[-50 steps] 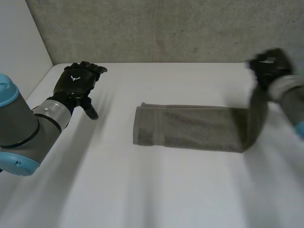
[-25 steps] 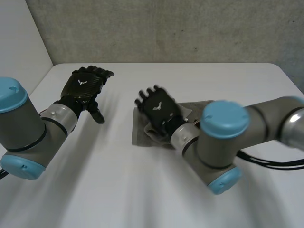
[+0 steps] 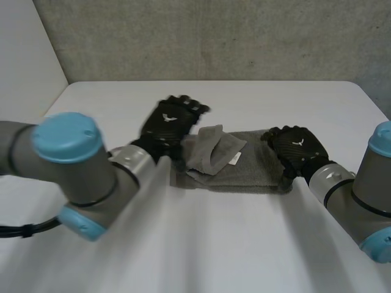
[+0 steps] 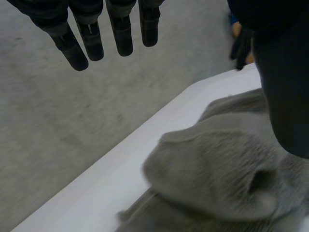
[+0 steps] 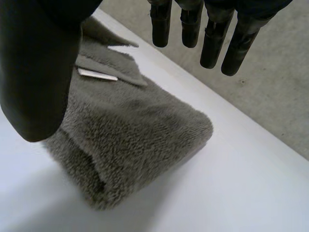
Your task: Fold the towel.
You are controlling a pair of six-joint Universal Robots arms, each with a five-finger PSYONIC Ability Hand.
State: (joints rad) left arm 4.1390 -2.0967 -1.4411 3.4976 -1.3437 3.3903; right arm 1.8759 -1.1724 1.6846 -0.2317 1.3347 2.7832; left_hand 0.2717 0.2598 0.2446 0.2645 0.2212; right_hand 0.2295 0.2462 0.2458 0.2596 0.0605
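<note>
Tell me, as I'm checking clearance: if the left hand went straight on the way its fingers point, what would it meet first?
Likely the grey wall. The left hand points its straight fingers past the table edge; the towel lies below its palm, not ahead. Depth is unclear.

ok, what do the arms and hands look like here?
The left arm and right arm are thick grey tubes with light-blue caps at the joints and a silvery ringed cuff at the wrist. The left hand and right hand are black, with a small white emblem on the back.
</note>
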